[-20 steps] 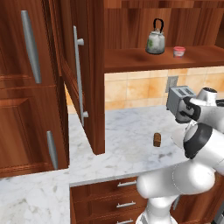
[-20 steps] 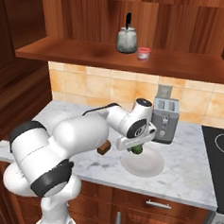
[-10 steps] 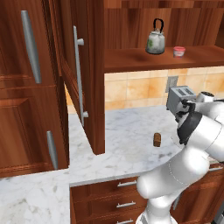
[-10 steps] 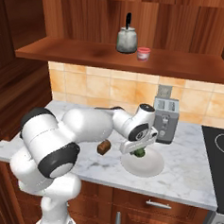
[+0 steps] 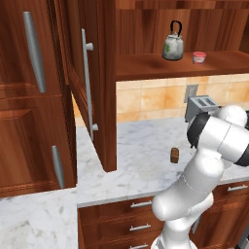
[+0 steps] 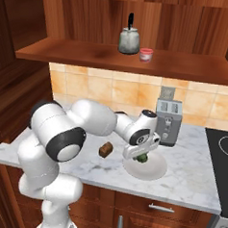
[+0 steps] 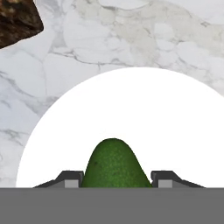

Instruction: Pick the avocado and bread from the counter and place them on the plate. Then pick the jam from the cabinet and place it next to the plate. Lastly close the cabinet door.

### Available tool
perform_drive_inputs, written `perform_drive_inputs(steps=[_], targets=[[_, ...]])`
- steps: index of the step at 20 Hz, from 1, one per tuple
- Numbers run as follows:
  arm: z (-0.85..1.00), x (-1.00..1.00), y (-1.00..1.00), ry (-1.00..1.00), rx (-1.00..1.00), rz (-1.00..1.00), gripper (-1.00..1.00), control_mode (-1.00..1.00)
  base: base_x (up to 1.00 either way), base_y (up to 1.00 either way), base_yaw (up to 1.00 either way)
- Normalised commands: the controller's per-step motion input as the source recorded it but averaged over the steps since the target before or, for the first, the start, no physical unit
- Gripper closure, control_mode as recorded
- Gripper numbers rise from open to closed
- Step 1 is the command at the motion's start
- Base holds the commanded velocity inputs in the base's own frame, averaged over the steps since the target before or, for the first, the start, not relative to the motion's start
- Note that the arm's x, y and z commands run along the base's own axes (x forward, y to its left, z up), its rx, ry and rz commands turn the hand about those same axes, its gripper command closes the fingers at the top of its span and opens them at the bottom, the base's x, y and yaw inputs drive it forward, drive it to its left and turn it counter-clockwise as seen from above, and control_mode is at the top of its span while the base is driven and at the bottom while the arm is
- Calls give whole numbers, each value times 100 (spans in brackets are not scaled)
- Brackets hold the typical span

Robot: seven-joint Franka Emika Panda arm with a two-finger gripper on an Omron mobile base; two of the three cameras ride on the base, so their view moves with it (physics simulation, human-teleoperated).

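From the hand camera, the gripper (image 7: pixel 114 177) pinches the avocado (image 7: pixel 114 164) between both fingertips, right over the white plate (image 7: pixel 131 109), with the bread (image 7: pixel 17 22) off beyond it on the counter (image 7: pixel 87 39). From the right, the jam (image 6: pixel 145 54) sits high above on the cabinet (image 6: pixel 115 58) shelf, beside a kettle (image 6: pixel 129 40).

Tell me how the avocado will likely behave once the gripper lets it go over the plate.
The avocado looks rounded and tapered, so it may roll or wobble. The plate appears smooth and flat, offering little to stop it. Its pebbled skin probably adds some friction.
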Motion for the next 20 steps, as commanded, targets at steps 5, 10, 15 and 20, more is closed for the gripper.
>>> perform_drive_inputs(steps=[5,10,15,20], targets=[[-26,13,-8,4,0,0,100,-100,0,0,0],[-22,13,-10,2,0,0,100,-100,0,0,0],[-17,11,-9,0,0,0,100,-100,0,0,0],[-14,7,-7,0,0,0,100,-100,0,0,0]])
